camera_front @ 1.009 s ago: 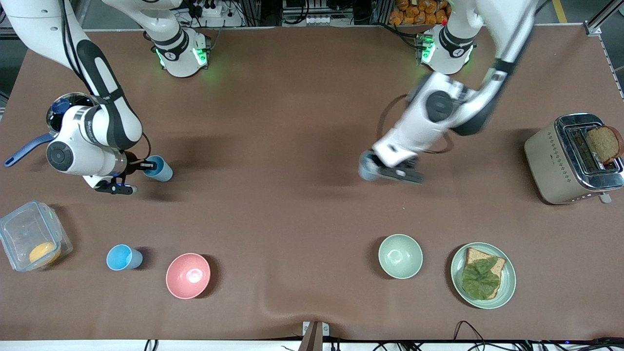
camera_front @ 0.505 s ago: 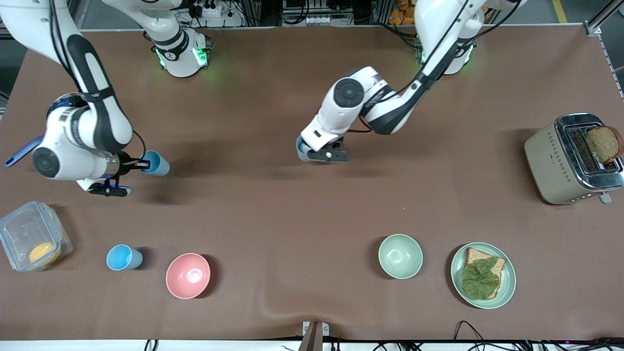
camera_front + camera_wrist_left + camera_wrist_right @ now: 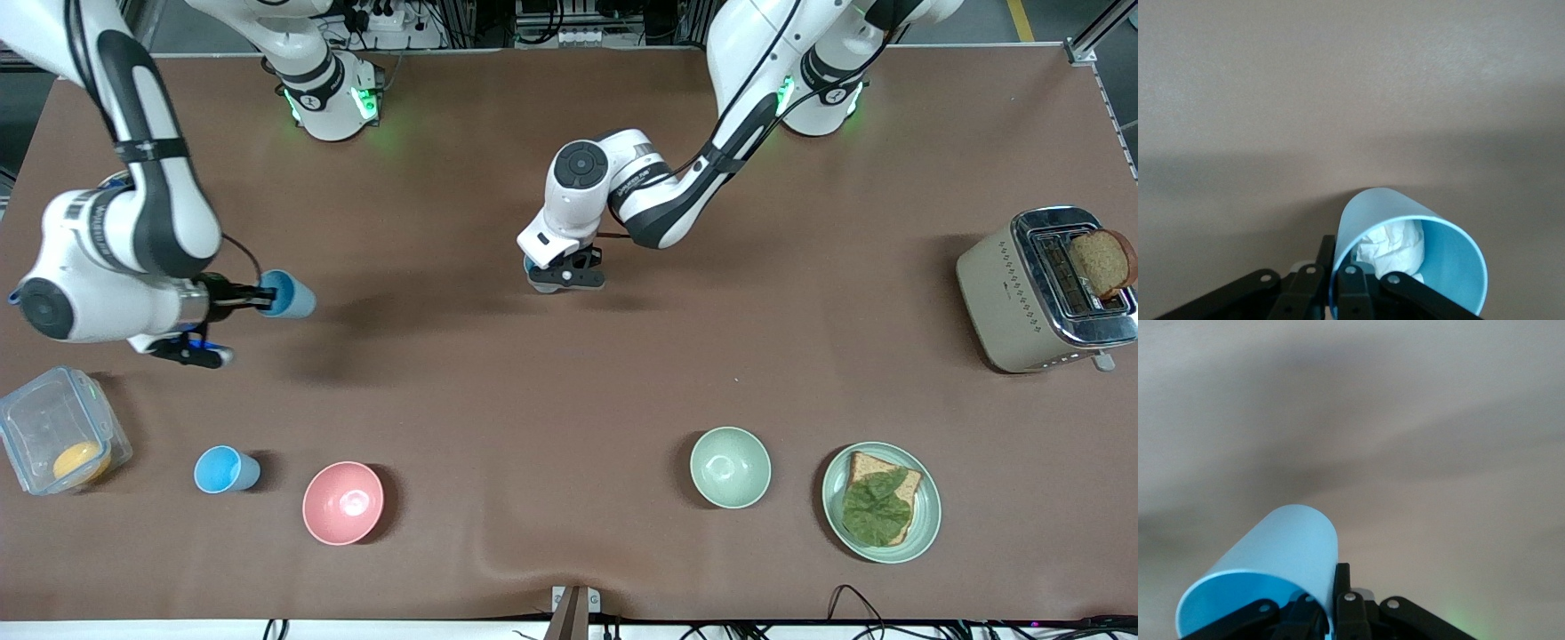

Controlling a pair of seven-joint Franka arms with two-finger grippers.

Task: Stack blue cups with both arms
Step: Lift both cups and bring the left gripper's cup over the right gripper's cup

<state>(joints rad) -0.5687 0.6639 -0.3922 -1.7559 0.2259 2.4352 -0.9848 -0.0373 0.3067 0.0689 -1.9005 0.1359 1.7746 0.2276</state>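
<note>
One blue cup is clamped by the right gripper above the table; another cup, holding a white scrap, is clamped by the left gripper, at three o'clock of the first.

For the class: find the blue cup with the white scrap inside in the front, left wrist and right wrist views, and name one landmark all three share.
Front view: cup with the scrap, mostly hidden under the left gripper, over mid-table.
Left wrist view: same cup, scrap showing, pinched at its rim.
Right wrist view: not in it; the right gripper holds the other cup.
Shared landmark: the brown table.

You see a brown table, pale blue cups, a pink bowl, white arms
</note>
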